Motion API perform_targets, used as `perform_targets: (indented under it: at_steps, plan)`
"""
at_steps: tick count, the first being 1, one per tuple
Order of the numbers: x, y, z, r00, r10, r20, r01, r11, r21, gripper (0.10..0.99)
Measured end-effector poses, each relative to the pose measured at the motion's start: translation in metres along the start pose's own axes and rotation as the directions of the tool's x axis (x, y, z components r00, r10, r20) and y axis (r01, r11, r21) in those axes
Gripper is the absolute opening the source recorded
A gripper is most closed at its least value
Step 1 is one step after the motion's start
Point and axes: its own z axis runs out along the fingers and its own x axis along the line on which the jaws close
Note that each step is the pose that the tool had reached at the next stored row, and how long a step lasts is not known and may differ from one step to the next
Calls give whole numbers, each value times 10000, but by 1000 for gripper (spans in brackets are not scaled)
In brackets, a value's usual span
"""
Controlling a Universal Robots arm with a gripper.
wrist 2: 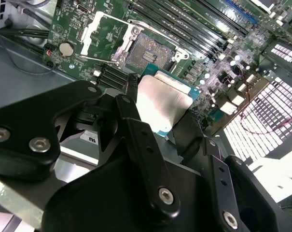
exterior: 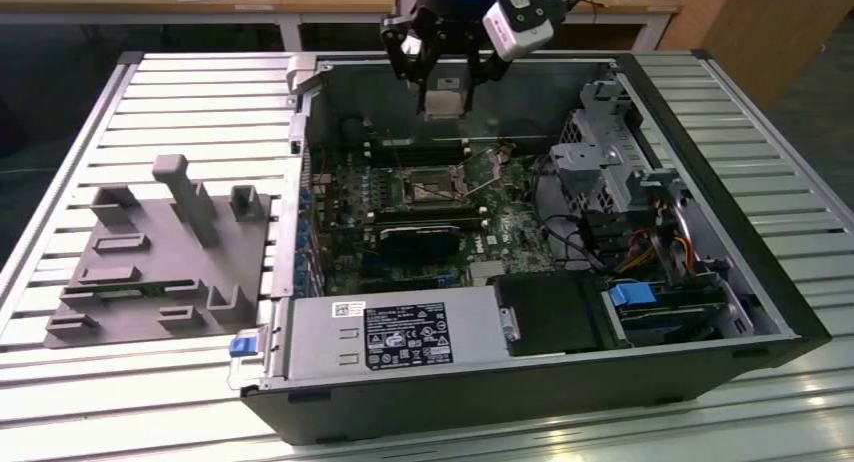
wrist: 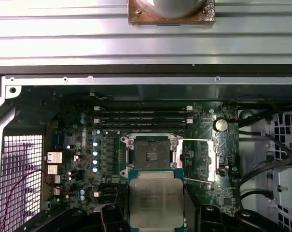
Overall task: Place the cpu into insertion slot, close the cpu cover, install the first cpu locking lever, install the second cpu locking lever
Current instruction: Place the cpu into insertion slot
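Slatted metal table [exterior: 160, 92] carries an open computer case [exterior: 747, 282]; the claw [exterior: 442, 88] pinches the chip [wrist: 155, 202] in the air above the empty socket [wrist: 153, 152]. Beside it the cover [wrist: 200, 159] lies flipped open; nothing is seated yet.

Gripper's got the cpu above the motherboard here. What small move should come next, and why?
Probably bring the cpu down over the insertion slot: the gripper holds it clamped well above the board, the socket looks empty, and the cpu cover stands open beside it.

Your gripper [exterior: 445, 86] is holding the cpu [exterior: 445, 106] over the open case [exterior: 534, 402], well apart from the insertion slot [exterior: 430, 186].
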Motion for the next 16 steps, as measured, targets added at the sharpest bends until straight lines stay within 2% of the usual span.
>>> perform_targets:
  at_steps: [16]
  plan:
    - [-6,-26,290,10000,1,0,-1,10000,7,541]
